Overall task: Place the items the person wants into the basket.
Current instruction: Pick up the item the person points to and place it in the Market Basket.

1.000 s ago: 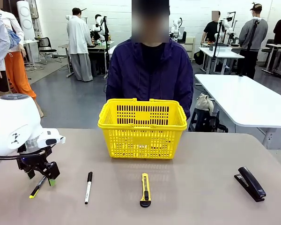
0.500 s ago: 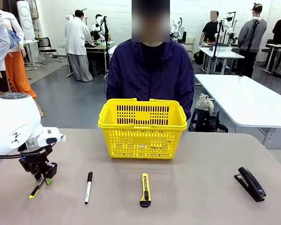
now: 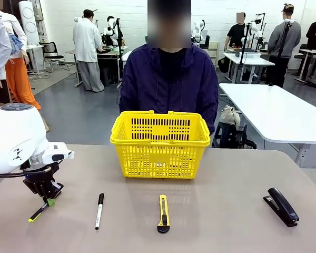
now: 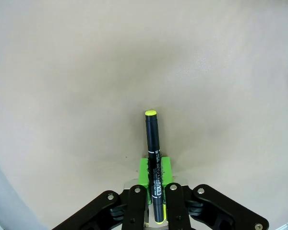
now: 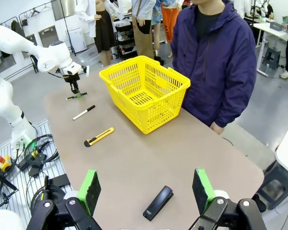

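Observation:
My left gripper (image 3: 47,199) (image 4: 153,189) is shut on the slim black pen (image 3: 38,212) (image 4: 153,163), held just above the table at the front left, its yellow-green tip pointing away from the fingers. The yellow basket (image 3: 160,143) (image 5: 144,91) stands in the middle, in front of the person (image 3: 168,79) in the dark jacket. The black stapler (image 3: 282,206) (image 5: 158,202) lies at the front right. My right gripper (image 5: 146,191) hangs open high above the stapler. The tape measure is out of view.
A white marker with a black cap (image 3: 99,210) (image 5: 84,112) and a yellow-and-black utility knife (image 3: 163,213) (image 5: 99,137) lie in front of the basket. The table's edge (image 5: 240,158) runs close beside the stapler.
My left gripper has closed on the pen; the pen has turned with it.

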### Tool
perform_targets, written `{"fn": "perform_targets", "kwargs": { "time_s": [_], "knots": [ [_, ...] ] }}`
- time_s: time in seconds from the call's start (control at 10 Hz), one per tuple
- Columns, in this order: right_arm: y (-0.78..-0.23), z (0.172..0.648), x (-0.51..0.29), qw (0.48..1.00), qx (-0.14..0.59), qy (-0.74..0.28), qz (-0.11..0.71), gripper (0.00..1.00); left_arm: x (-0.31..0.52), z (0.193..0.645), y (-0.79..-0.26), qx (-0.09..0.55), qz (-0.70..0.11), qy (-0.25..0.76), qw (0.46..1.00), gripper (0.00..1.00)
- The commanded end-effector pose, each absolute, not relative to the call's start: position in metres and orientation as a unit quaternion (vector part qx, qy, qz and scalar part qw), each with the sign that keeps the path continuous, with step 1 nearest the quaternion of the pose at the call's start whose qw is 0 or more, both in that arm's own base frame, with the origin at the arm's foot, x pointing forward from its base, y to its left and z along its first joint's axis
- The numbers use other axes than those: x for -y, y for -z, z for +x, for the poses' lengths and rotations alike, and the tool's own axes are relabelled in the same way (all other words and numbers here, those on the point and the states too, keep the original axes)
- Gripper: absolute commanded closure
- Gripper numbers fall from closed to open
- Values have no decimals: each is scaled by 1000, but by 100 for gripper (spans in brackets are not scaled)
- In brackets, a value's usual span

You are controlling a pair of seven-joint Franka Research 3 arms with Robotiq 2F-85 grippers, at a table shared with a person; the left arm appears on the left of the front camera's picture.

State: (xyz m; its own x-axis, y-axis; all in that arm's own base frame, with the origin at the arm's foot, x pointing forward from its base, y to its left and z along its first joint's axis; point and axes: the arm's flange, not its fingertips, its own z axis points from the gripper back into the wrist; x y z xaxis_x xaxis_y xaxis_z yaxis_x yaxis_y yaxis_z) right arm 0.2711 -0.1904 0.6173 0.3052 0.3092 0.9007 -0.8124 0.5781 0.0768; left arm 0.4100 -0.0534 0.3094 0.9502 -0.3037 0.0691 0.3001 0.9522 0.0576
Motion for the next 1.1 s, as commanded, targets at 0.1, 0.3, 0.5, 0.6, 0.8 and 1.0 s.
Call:
{"fn": "perform_targets", "kwargs": {
  "time_s": [0.1,0.3,0.5,0.6,0.8,1.0],
  "knots": [
    [-619,274,191,752,468,-372,278,0,50,394,-311,47,48,161,985,100],
    [-619,274,191,752,468,-372,278,0,62,391,-367,64,72,183,978,96],
    [-619,274,191,752,468,-372,278,0,71,390,-451,90,77,193,974,96],
    [-619,274,191,752,468,-372,278,0,73,393,-494,101,80,188,974,96],
    [-619,274,191,752,468,-372,278,0,82,388,-536,97,82,164,978,96],
    [-619,274,191,752,468,-372,278,0,85,394,-552,105,83,158,978,96]
  ]
}}
